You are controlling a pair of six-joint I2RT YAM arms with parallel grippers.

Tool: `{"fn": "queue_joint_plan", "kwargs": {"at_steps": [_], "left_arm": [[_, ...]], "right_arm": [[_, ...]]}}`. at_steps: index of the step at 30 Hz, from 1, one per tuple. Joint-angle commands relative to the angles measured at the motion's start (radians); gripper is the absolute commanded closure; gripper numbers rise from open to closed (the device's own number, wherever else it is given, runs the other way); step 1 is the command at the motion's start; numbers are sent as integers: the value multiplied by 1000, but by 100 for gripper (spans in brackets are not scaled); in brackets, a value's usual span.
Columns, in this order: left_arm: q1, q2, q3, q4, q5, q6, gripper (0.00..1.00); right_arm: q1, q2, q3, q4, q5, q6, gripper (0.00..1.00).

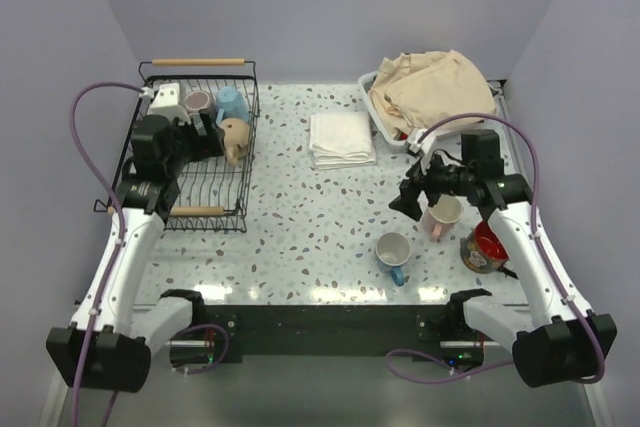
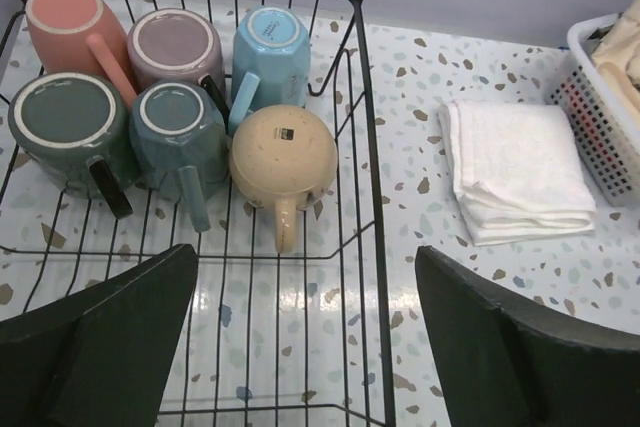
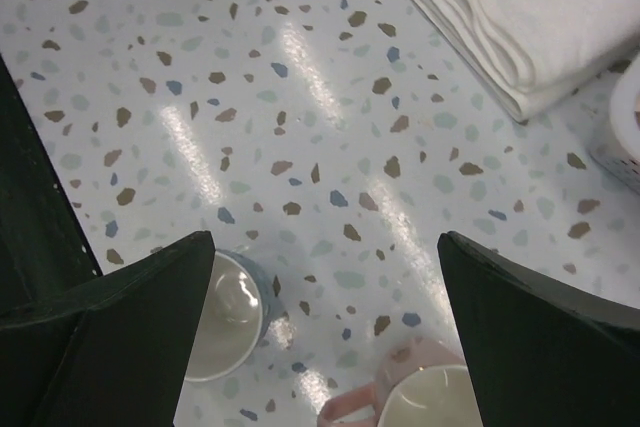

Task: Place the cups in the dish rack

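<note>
Hovering over the dish rack (image 2: 371,162) — left gripper (image 2: 305,282), jaws apart.

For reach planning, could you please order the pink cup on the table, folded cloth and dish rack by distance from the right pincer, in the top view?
1. Pink cup, beside the right pincer.
2. Folded cloth, farther back, centre.
3. Dish rack, far left.

Left gripper (image 2: 305,252) and right gripper (image 3: 325,237) agape (empty).
</note>
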Motion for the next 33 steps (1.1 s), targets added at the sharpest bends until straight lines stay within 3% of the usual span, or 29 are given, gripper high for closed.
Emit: {"fn": "queue_joint_plan", "kwargs": {"at_steps": [1,11,16,25,33], "left_arm": [[11,-161,-101,26,63,-47,0],[11,-330,-185,18,380,-201,1],[8,-344,-198,37,567,-287,4],[-1,-391,-253,95,657,-363,5],[-61,-393,-306,202,686,-465,7]], "right_arm": [[-22,-5,129,-188,257,-69,1],[-354,68,180,-331,408,-126,1],[-368,162,161,-308,416,-147,6],[-364,340,170,-259,393,-152,29],[-321,390,97,-191,362,-135,53]]}}
